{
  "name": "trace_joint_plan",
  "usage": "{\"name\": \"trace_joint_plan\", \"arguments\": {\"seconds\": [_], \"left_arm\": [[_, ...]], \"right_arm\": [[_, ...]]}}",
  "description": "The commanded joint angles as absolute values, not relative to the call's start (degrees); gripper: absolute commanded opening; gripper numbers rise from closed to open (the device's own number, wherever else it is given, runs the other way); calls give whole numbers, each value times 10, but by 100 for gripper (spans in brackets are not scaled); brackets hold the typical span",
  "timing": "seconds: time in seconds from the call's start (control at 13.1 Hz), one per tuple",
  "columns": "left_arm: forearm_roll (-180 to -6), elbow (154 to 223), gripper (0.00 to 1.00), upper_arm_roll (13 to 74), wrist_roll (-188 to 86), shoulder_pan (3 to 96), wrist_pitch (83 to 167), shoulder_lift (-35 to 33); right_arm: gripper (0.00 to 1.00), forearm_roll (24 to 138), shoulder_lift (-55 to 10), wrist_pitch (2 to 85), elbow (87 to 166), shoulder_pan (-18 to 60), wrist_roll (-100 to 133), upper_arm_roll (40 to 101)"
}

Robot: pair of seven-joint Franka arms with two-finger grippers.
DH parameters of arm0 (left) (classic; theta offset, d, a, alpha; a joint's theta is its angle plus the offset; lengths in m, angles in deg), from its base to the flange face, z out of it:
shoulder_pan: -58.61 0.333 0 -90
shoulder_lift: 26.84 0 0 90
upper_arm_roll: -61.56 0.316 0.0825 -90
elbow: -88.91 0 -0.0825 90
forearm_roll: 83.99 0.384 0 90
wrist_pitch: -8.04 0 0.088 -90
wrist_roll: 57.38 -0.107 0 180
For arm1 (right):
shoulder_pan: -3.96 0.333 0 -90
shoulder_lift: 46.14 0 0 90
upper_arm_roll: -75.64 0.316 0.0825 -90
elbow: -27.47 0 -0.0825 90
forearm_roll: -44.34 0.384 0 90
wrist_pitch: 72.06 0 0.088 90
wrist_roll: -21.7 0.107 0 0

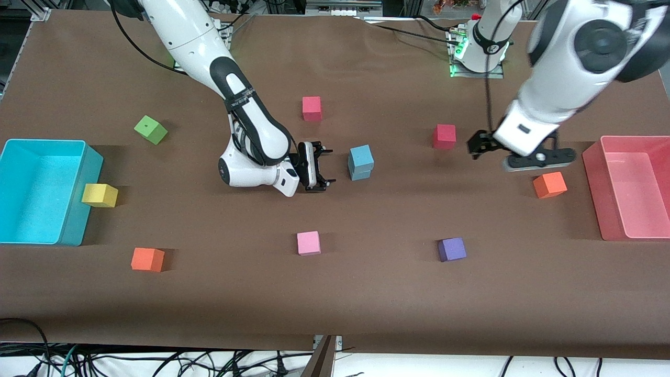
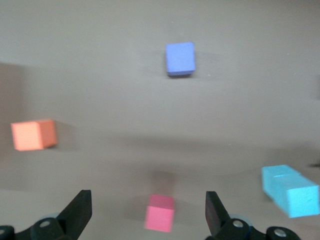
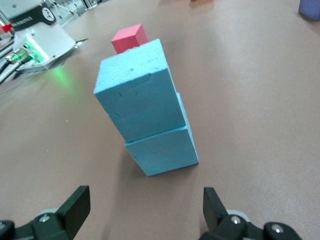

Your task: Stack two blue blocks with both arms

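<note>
The two blue blocks are stacked in the middle of the table, the top one sitting slightly askew on the bottom one. In the right wrist view the top block rests on the bottom block. My right gripper is low beside the stack, toward the right arm's end, open and empty, apart from the blocks; its jaws stand wide. My left gripper is open and empty in the air beside a red cube. The left wrist view shows the stack off to one side.
Other cubes lie around: red, red, pink, purple, orange, orange, yellow, green. A cyan bin stands at the right arm's end, a pink bin at the left arm's end.
</note>
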State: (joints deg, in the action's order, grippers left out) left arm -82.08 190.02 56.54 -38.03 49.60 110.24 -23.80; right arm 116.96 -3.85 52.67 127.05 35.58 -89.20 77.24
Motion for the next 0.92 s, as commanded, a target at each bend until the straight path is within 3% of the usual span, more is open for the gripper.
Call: {"name": "trace_joint_plan", "arguments": {"seconds": [0.0,0.15,0.38,0.69,0.84], "left_arm": [[-816,1874,100,611,-467,495,1054,-245],[-817,1852,100,649,-524,496,1043,-246],[-819,1796,100,660,-525,495,983,-245],[-819,1782,100,661,-525,502,966,-244],[-837,1783,100,661,-523,504,966,-246]], "right_arm": [[100,1121,-67,457,1274,350,-883,738],[100,1021,-89,369,1254,350,-807,698],[100,878,-94,184,1153,349,-687,640],[100,842,-91,39,1076,329,-646,579],[100,808,-92,21,1058,315,-646,565]]}}
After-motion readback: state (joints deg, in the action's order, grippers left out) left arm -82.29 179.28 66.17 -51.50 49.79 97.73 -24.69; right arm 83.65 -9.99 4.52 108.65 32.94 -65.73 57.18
